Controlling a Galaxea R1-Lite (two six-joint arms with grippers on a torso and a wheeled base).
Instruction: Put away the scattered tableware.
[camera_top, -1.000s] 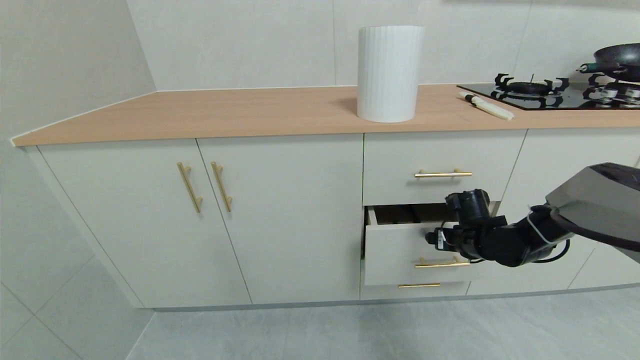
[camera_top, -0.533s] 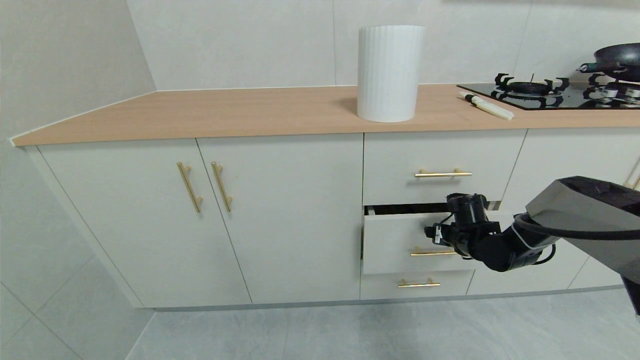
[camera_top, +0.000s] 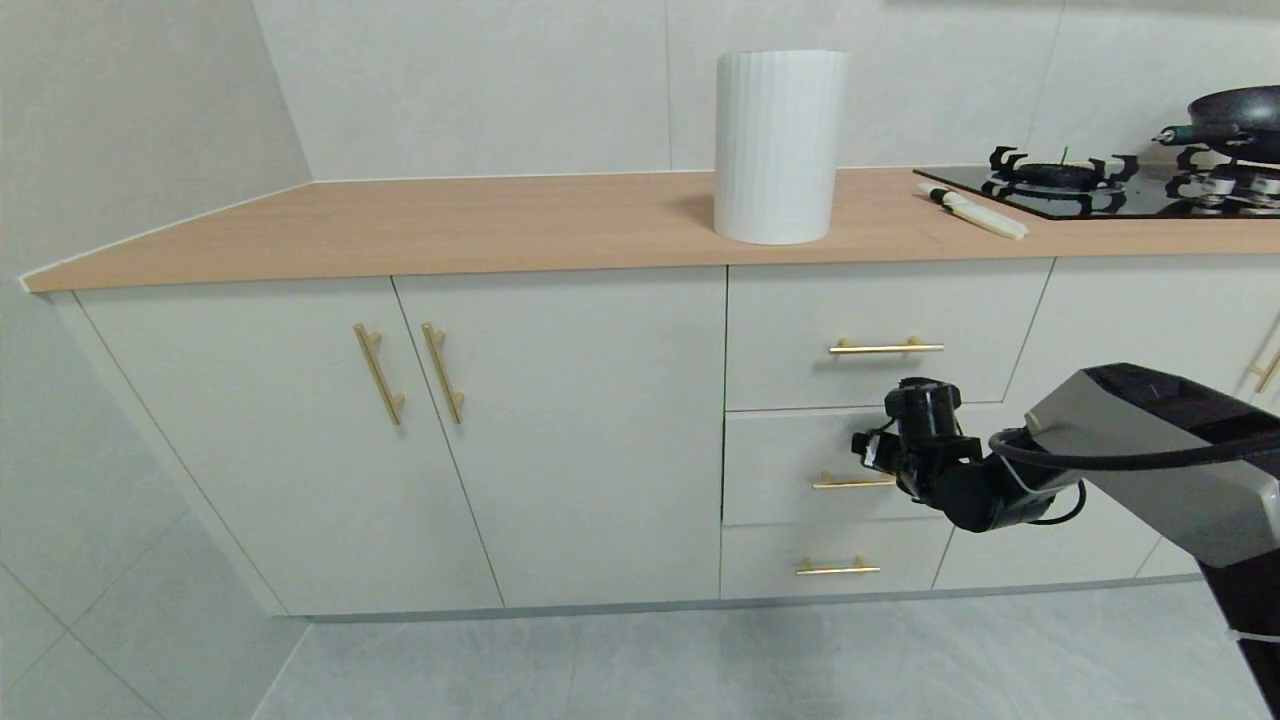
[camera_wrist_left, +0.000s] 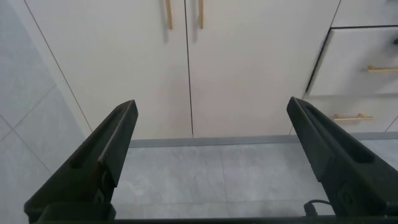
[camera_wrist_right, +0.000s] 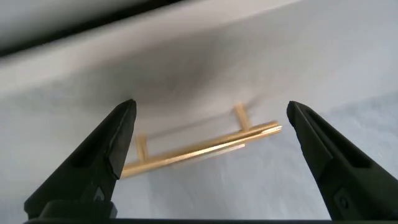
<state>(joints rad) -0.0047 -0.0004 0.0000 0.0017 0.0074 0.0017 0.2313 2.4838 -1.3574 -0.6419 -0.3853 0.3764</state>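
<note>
The middle drawer (camera_top: 790, 462) of the white cabinet stands nearly shut, its front still slightly out from the drawers above and below. My right gripper (camera_top: 880, 455) is right at that front, by the right end of the gold handle (camera_top: 848, 483). In the right wrist view the gripper (camera_wrist_right: 210, 112) is open, with the handle (camera_wrist_right: 205, 149) just beyond its fingers and nothing held. On the wooden counter lies a white-handled utensil (camera_top: 975, 213) beside the stove. My left gripper (camera_wrist_left: 211, 106) hangs open and empty, low over the floor before the cabinet doors.
A tall white ribbed container (camera_top: 778, 145) stands on the counter (camera_top: 450, 225). A black gas stove (camera_top: 1100, 185) with a dark pan (camera_top: 1235, 110) is at the far right. Two cabinet doors with gold handles (camera_top: 410, 372) are on the left. Grey tiled floor (camera_top: 600, 665) lies below.
My right arm has moved forward and pushed the middle drawer from partly open to nearly shut. The dark gap above the drawer front has narrowed to a thin line.
</note>
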